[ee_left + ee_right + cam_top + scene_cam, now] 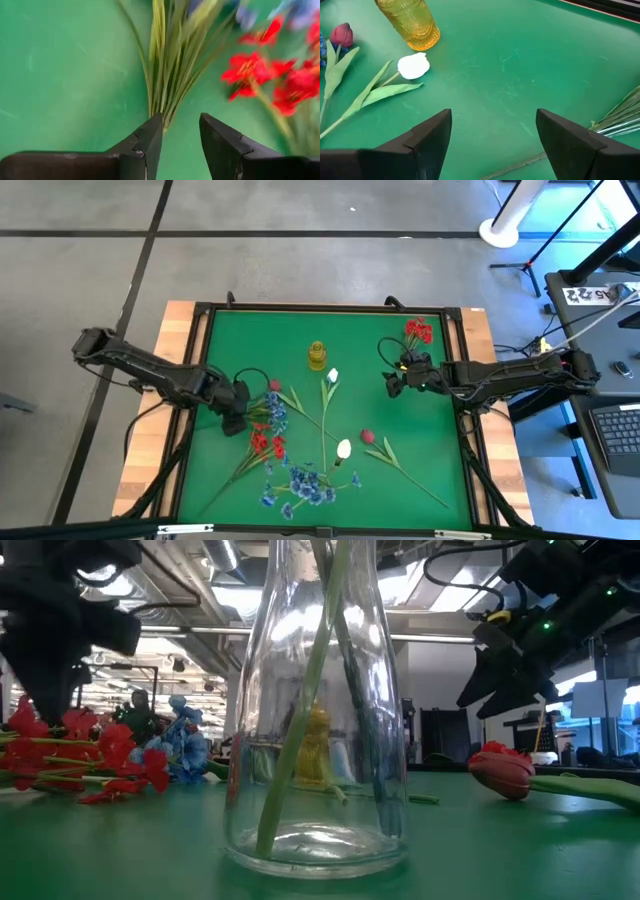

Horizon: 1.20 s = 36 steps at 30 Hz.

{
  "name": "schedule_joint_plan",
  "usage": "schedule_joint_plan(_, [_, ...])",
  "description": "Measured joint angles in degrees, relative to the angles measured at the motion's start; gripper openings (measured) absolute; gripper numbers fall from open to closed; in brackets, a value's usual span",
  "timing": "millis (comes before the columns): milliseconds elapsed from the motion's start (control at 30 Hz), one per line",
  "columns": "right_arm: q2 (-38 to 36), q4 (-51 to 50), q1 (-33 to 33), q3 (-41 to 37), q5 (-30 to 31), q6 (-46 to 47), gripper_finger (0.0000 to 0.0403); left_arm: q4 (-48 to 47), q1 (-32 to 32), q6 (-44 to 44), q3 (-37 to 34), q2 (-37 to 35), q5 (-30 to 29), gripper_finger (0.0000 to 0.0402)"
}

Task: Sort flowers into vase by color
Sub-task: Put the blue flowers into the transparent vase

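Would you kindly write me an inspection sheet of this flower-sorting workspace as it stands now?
Surface: green mat in a dark frame on a wooden table.
Job's things: red flowers, blue flowers and a white bud lie loose on the mat; blue flowers and a white bud stand in the clear vase; a yellow vase stands empty.
Clutter: nothing seen.
Grippers: left gripper open, low over green stems; right gripper open, holding nothing, near the red flowers at the back right.
Cables: black leads run along both arms.
Surroundings: grey floor, a keyboard at right.
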Motion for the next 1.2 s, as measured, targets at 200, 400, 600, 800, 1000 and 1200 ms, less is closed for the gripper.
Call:
schedule_joint_plan(200, [0.0, 0.03, 0.0, 0.0, -0.37, -0.11, 0.0289, -0.46, -2.67, -0.27, -0.07, 5.15, 0.46, 0.0179])
schedule_joint_plan(400, [0.0, 0.05, 0.0, 0.02, -0.37, -0.09, 0.0289, -0.09, -2.23, -0.35, -0.07, 9.59, -3.72, 0.0231])
schedule_joint_plan(600, [0.0, 0.03, 0.0, 0.02, -0.39, -0.14, 0.0289, 0.88, -0.95, -0.3, -0.09, 14.34, -3.94, 0.0234])
schedule_joint_plan(800, [0.0, 0.03, 0.0, 0.02, -0.39, -0.2, 0.0289, 1.15, 0.44, 0.17, 0.17, 17.34, -3.18, 0.0206])
schedule_joint_plan(1000, [0.0, 0.03, 0.0, 0.02, -0.42, -0.24, 0.0288, 1.56, 1.55, 0.22, 0.07, 17.41, -3.97, 0.0133])
schedule_joint_plan(1200, [0.0, 0.03, 0.0, 0.02, -0.41, -0.26, 0.0289, -0.66, 2.79, 0.19, 1.06, 17.13, -5.73, 0.0026])
